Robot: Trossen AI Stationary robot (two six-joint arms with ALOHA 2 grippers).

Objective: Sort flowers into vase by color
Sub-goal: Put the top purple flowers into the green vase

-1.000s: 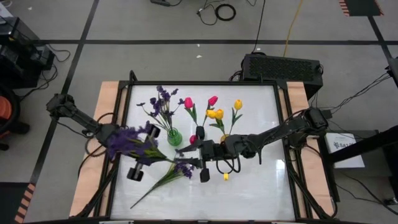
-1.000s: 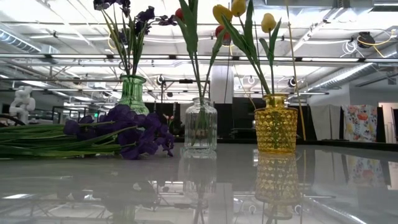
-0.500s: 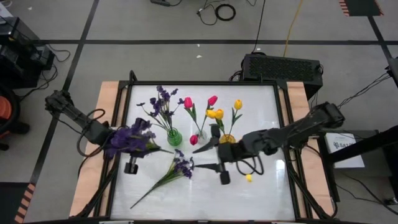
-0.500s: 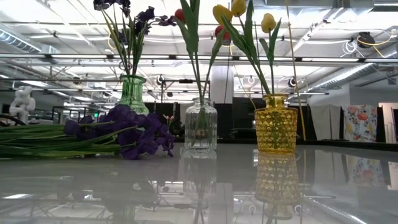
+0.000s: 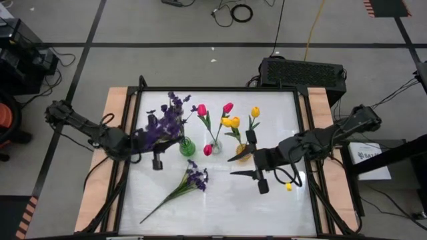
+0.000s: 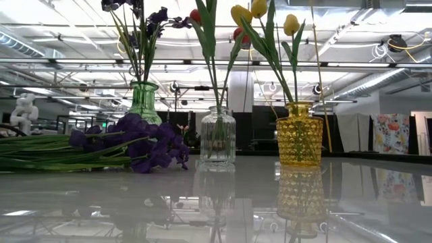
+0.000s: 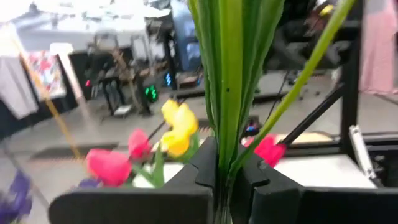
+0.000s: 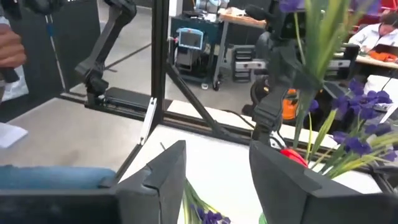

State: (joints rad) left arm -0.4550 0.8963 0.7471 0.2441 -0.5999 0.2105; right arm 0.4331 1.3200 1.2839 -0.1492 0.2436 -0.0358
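Note:
My left gripper (image 5: 148,147) is shut on a bushy purple sprig (image 5: 163,124) and holds it in the air just left of the green vase (image 5: 187,147), which has purple flowers in it. A second purple sprig (image 5: 192,179) lies flat on the table near the middle, and it also shows in the low view (image 6: 131,143). The clear vase (image 5: 213,147) holds pink-red tulips (image 5: 202,110). The yellow vase (image 5: 244,151) holds yellow tulips (image 5: 231,123). My right gripper (image 5: 242,167) is open and empty, right of the vases. My left gripper pinches the sprig's bundle of green stems (image 7: 224,163) between its two fingers (image 7: 260,186). The stems run upward from the fingertips. The sprig is lifted clear of the table, and its purple head (image 5: 163,124) is beside the green vase's flowers.
The three vases stand in a row across the table's middle: green vase (image 6: 145,101), clear vase (image 6: 217,138), yellow vase (image 6: 299,135). A small yellow piece (image 5: 288,187) is attached to the right arm. The near half of the white table (image 5: 220,213) holds only the lying sprig.
My left gripper has carried its purple sprig toward the far side, up to the green vase. My right gripper, still open, has drawn back toward the table's right edge, away from the lying sprig.

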